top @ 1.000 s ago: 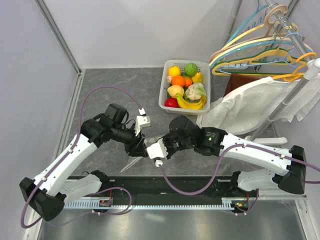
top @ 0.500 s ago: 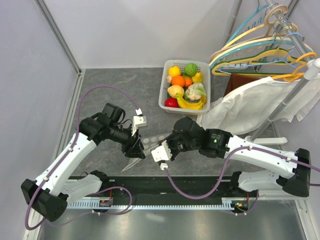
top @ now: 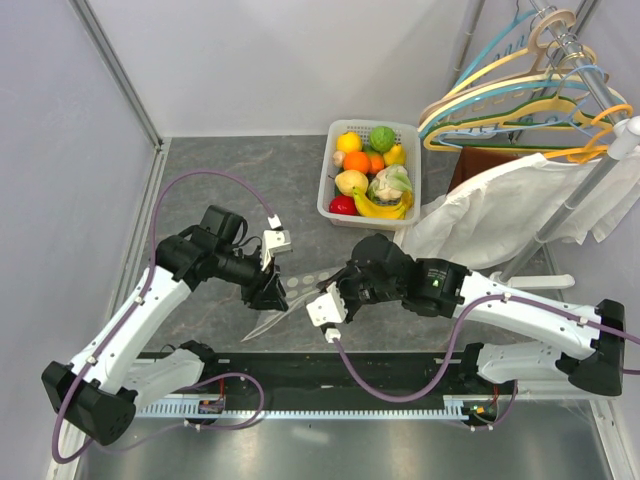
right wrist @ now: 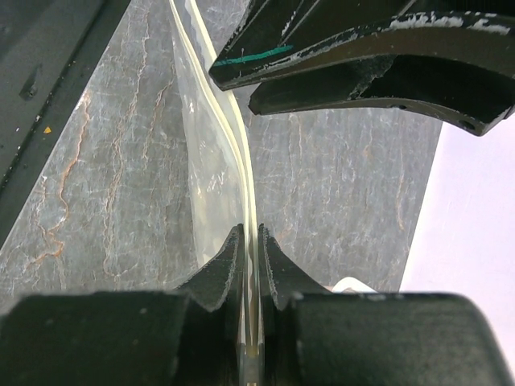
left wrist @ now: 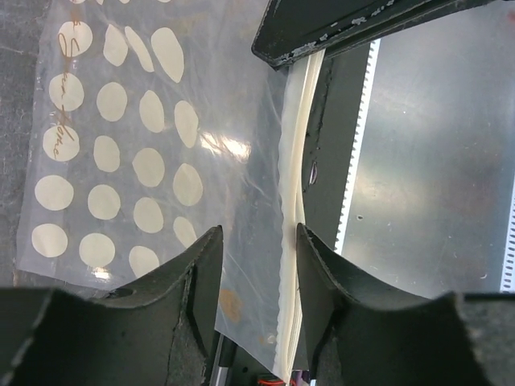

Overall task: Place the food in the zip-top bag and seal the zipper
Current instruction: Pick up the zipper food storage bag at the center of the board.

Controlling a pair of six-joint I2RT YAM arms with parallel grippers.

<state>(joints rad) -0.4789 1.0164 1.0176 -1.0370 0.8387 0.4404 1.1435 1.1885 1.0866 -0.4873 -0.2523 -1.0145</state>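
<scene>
The right fingers are pinched shut on the zipper edge of the zip-top bag, held up between the two arms. The left fingers stand apart around the same edge. The food sits in the white basket, well away at the back of the table.

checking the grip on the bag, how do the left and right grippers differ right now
The left gripper has its jaws apart, the edge strip of the bag loose between them; the right gripper is pinched shut on that strip. Seen from above, the left gripper is further left along the strip than the right gripper. Both are at the same edge.
</scene>
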